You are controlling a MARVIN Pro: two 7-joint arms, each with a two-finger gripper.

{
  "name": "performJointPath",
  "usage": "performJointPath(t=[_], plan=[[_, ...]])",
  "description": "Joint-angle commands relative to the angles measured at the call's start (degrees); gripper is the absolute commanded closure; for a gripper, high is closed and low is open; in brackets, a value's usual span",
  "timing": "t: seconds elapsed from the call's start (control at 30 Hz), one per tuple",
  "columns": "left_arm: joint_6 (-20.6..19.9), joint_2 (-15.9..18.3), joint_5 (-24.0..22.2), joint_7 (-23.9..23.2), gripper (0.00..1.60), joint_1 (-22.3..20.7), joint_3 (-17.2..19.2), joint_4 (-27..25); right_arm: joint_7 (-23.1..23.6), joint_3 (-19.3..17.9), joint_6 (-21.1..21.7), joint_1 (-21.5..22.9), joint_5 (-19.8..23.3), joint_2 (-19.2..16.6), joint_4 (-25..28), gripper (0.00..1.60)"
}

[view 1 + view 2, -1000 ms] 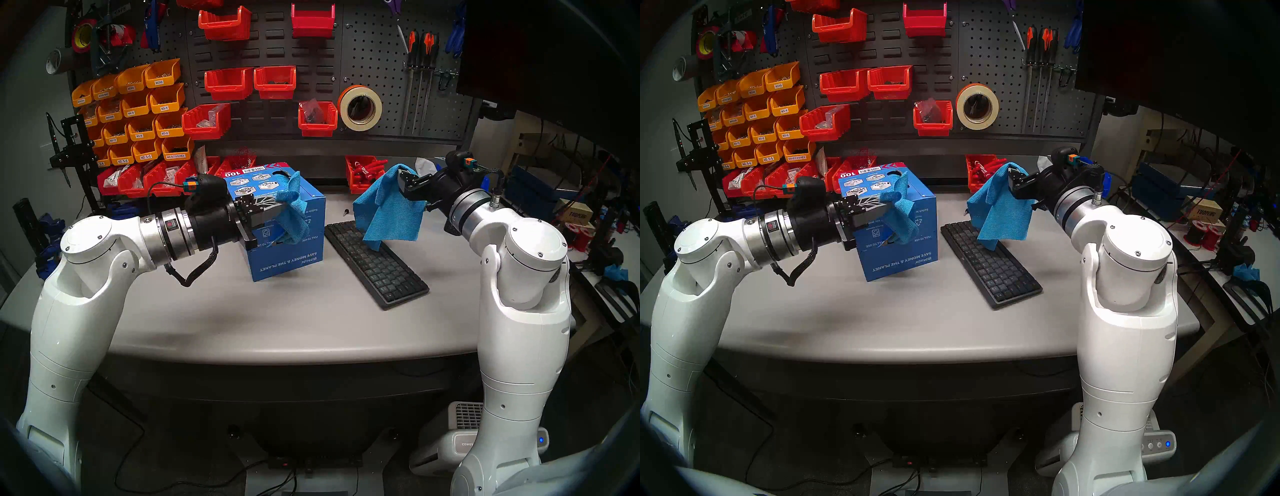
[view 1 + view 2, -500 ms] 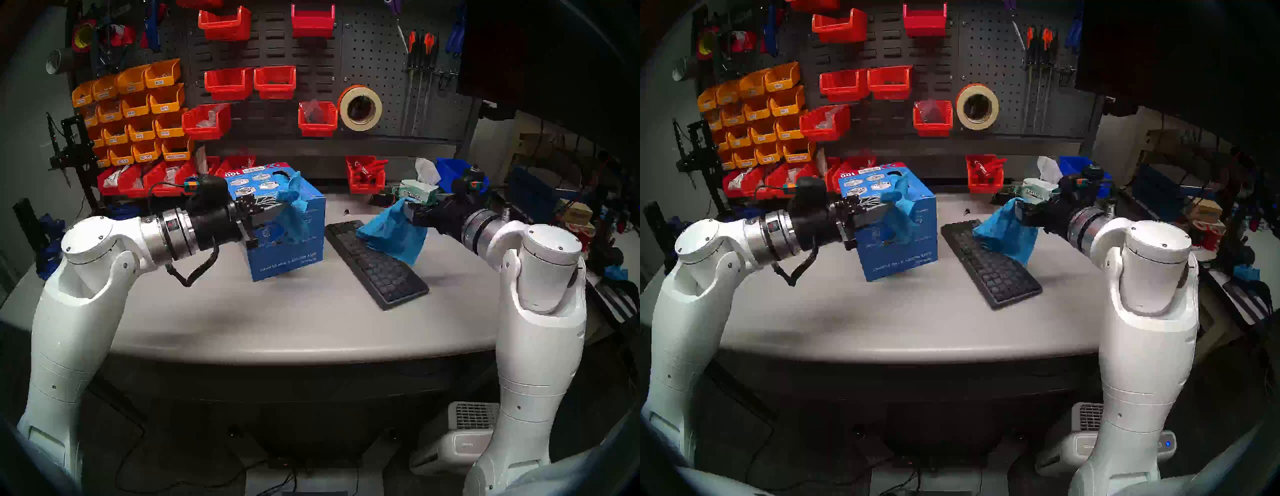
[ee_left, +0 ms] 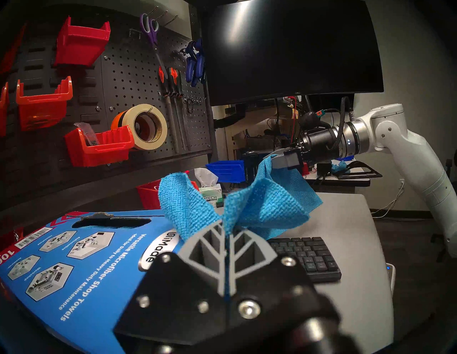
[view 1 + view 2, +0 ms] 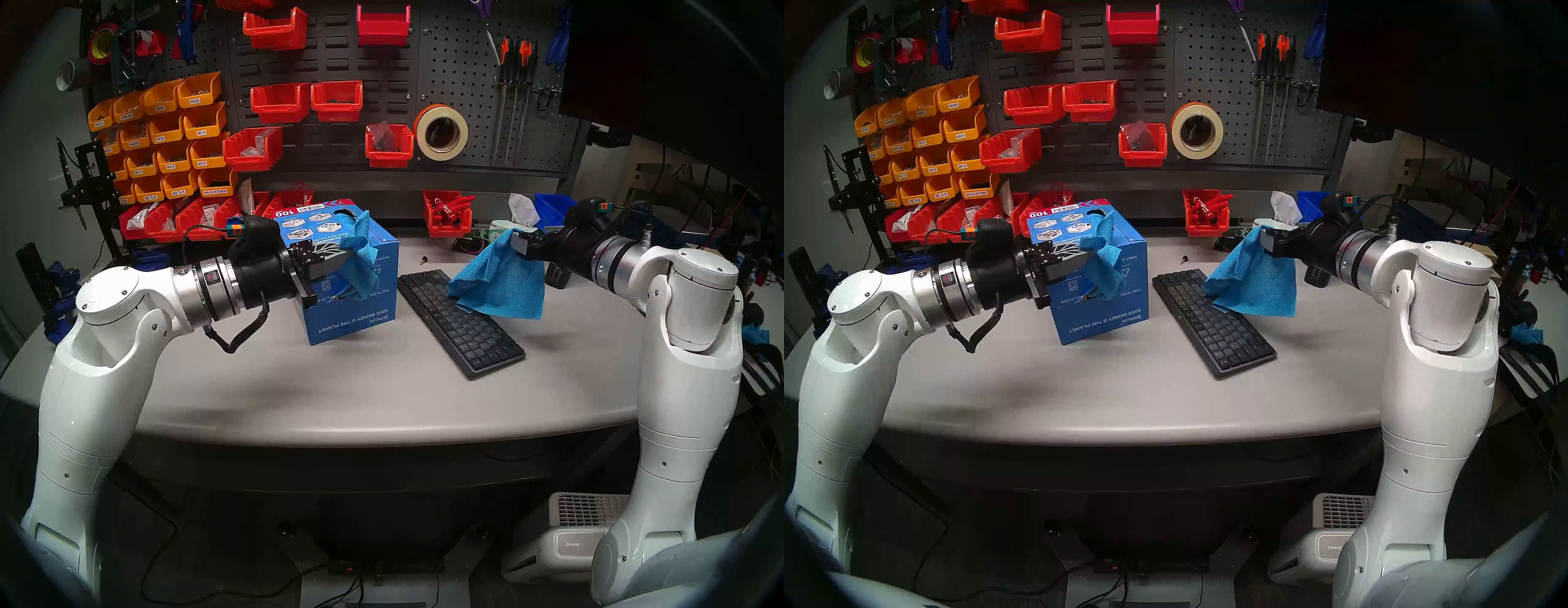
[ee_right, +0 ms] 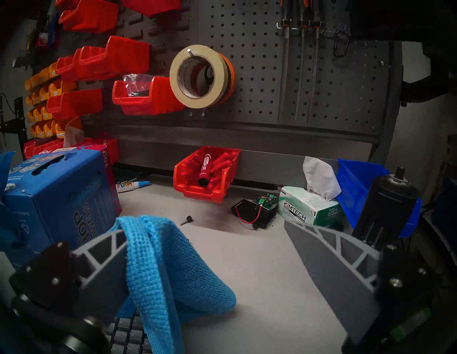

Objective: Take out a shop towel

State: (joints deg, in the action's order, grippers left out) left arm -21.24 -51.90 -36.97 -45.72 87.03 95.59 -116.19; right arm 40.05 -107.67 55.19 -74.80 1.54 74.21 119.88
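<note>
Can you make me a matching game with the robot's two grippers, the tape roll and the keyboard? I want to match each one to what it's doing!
Things:
1. left gripper
2. right gripper
3. tape roll
4. keyboard

States:
A. hangs on the pegboard
B. lies on the table
C. shut on the crumpled towel
D. open, the hanging towel draped over one finger

Pairs: 1-C, 2-D, 3-A, 4-B

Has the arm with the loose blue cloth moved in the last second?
Yes. The right gripper carried the blue cloth toward the view's right and lower: it no longer covers the red bin and now sits before the tissue box.
</note>
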Motion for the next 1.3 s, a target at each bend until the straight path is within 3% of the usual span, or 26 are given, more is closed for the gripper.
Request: performJointPath(t=[0.0,0.53,0.6,1.0,1.03,1.13,1.17,1.2,1.23,1.27], plan=[[0.2,0.13,-0.31,-0.25,1.6,-0.28,0.69,-0.69,2.74,0.78,-0.19,6.67,1.74,-5.43,-0.57,0.0],[0.22,0.17,-0.08,-0.66,1.6,0.64,0.85,-0.13,8.43,5.46,-0.19,13.0,3.61,-12.17,-3.92,0.0],[0.22,0.17,-0.06,-0.68,1.6,0.71,0.88,-0.03,9.25,6.16,-0.19,15.5,3.84,-12.77,-5.09,0.0],[0.34,0.17,0.03,-0.63,1.6,0.45,1.16,0.32,11.18,9.16,-0.19,19.34,5.1,-16.31,-8.73,0.0],[0.37,0.21,0.06,-0.67,1.53,0.34,1.17,0.3,11.26,9.69,-0.19,20.09,5.25,-16.63,-9.33,0.0],[0.42,0.2,0.14,-0.58,1.57,0.04,1.2,0.34,11.46,10.68,-0.19,21.05,5.78,-17.25,-10.22,0.0],[0.44,0.2,0.22,-0.5,1.47,-0.08,1.21,0.41,11.55,11.25,-0.19,21.91,5.98,-17.51,-10.84,0.0],[0.45,0.19,0.27,-0.44,1.12,-0.17,1.21,0.46,11.59,11.59,-0.19,22.21,6.17,-17.77,-11.15,0.0],[0.46,0.21,0.31,-0.43,0.72,-0.28,1.2,0.51,11.66,11.98,-0.19,23.03,6.3,-17.93,-11.68,0.0],[0.47,0.2,0.36,-0.37,0.0,-0.41,1.23,0.58,11.67,12.19,-0.19,22.87,6.56,-18.31,-11.85,0.0]])
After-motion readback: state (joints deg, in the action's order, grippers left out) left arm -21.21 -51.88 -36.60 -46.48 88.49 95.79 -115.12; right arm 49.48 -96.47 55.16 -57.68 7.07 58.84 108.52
